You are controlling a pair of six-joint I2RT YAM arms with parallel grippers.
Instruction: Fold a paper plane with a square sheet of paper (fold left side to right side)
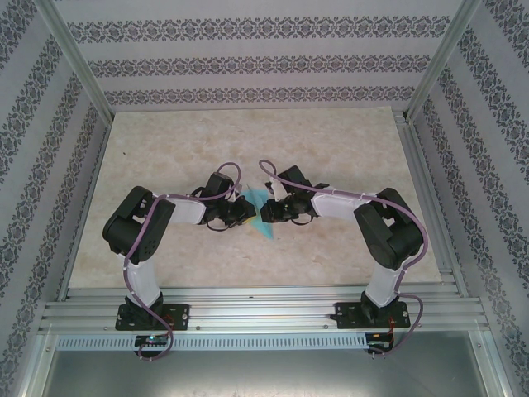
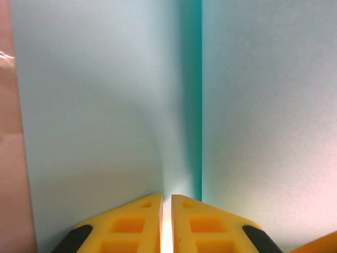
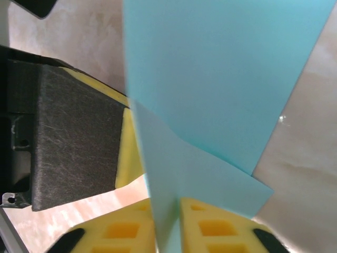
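At the centre of the top view, the square sheet of paper (image 1: 258,208) lay partly raised on the pale marbled table (image 1: 248,141), between the two grippers, with one corner pointing down toward the lower edge of the frame. The left gripper (image 1: 242,212) met it from the left and the right gripper (image 1: 271,211) from the right, nearly nose to nose.

Patterned walls (image 1: 248,58) closed off the table on three sides, and a ribbed metal rail (image 1: 264,302) ran across the bottom of the frame under the arm bases. Purple cables (image 1: 140,273) trailed along both arms.

From the left wrist, the sheet (image 2: 105,105) covered nearly the whole frame, with a darker vertical step right of centre where one layer lay against another. The left gripper (image 2: 167,226) sat at the bottom edge, its yellow fingers (image 2: 137,224) drawn almost together on a pale sliver of the paper.

From the right wrist, the sheet (image 3: 221,79) spread across the upper right, a second flap crossing below it. The right gripper (image 3: 167,226) was closing on the paper's lower edge, which ran down between its fingers (image 3: 210,229). A dark-padded finger (image 3: 73,142) of the left gripper stood at the left, just beside the sheet.

Both arms were bent at the elbow, upper links leaning outward and forearms reaching inward.
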